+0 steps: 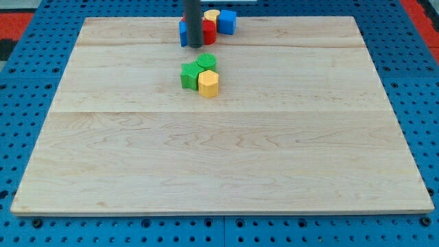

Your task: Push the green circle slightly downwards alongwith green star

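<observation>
The green circle (206,62) sits on the wooden board near the view's top middle. The green star (189,75) lies just below and left of it, touching it. A yellow hexagon block (208,83) touches both at their lower right. My tip (195,45) is the lower end of the dark rod, just above the green circle toward the view's top, a small gap apart from it.
Behind the rod at the view's top lie a blue block (183,33), a red block (208,31), a yellow block (212,15) and a blue cube (228,21). The wooden board (219,151) rests on a blue pegboard.
</observation>
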{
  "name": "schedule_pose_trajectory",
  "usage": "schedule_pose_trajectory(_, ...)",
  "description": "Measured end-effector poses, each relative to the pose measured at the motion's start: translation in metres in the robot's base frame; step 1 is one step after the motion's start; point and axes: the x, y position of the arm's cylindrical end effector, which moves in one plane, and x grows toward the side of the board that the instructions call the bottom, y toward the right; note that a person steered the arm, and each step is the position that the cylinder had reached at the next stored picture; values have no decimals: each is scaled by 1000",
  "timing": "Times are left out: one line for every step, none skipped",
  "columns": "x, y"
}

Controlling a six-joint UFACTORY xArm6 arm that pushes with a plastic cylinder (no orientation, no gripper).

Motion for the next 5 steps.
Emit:
schedule_pose_trajectory(10, 19)
schedule_pose_trajectory(33, 42)
schedule_pose_trajectory(51, 20)
schedule_pose_trajectory(62, -8)
schedule_pose_trajectory(67, -15)
